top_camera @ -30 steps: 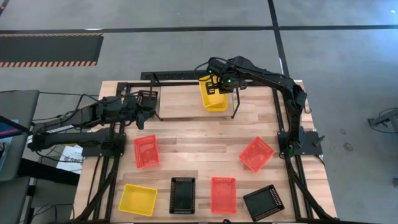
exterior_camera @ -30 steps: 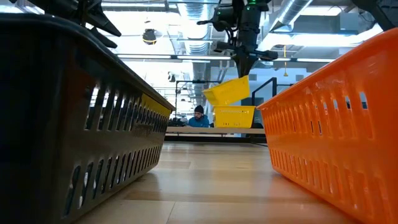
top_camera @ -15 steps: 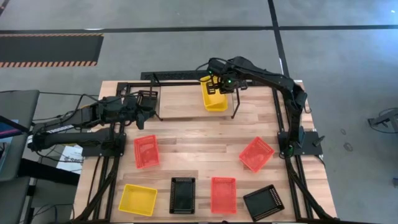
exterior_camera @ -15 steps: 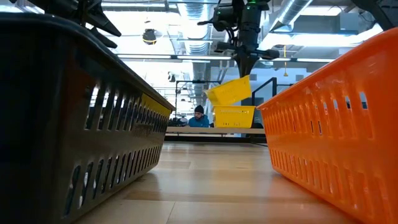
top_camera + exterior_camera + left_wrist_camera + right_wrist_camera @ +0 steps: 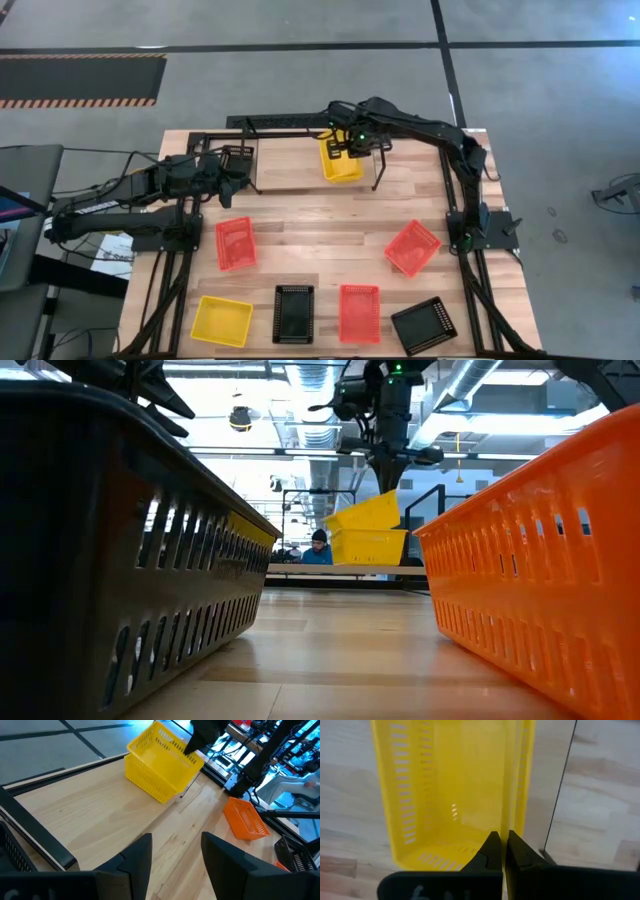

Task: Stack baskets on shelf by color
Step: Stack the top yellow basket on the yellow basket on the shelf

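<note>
The right gripper (image 5: 501, 851), jaws clamped on the rim of a tilted yellow basket (image 5: 338, 163), holds it over another; the left gripper (image 5: 176, 857) idles, jaws apart.

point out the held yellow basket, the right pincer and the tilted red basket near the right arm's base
held yellow basket (image 5: 340, 165), high view, its floor
right pincer (image 5: 502, 851), right wrist view, between fingertips
tilted red basket (image 5: 412, 247), high view, its floor

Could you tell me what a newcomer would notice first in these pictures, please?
Most striking is the tilted yellow basket at the table's far edge, pinched by its wall in the right hand above another yellow basket. Nearer, red and black baskets lie scattered, and the left hand waits open at the left.
</note>
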Robot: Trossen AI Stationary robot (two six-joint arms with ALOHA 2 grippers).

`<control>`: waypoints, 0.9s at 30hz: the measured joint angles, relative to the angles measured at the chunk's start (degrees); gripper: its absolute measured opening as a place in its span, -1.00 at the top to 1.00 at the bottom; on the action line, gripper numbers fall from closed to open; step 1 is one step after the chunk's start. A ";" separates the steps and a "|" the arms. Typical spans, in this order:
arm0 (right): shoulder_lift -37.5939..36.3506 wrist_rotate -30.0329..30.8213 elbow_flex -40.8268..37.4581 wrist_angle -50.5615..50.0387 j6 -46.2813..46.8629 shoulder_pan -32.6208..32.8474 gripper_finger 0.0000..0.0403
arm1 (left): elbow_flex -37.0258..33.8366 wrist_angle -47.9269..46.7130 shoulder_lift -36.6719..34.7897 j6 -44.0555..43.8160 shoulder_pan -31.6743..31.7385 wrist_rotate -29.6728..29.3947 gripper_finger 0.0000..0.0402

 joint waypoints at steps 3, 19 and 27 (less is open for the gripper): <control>-0.14 -0.04 0.06 0.23 -0.16 -0.18 0.99 | 0.00 0.01 0.02 0.00 0.00 0.00 0.22; -0.12 -0.08 0.06 0.43 -0.94 -0.52 0.99 | 0.00 0.04 0.01 -0.05 0.01 -0.04 0.22; -0.12 -0.07 0.06 0.48 -2.09 -0.33 0.94 | 0.00 0.04 0.01 -0.13 0.00 -0.07 0.22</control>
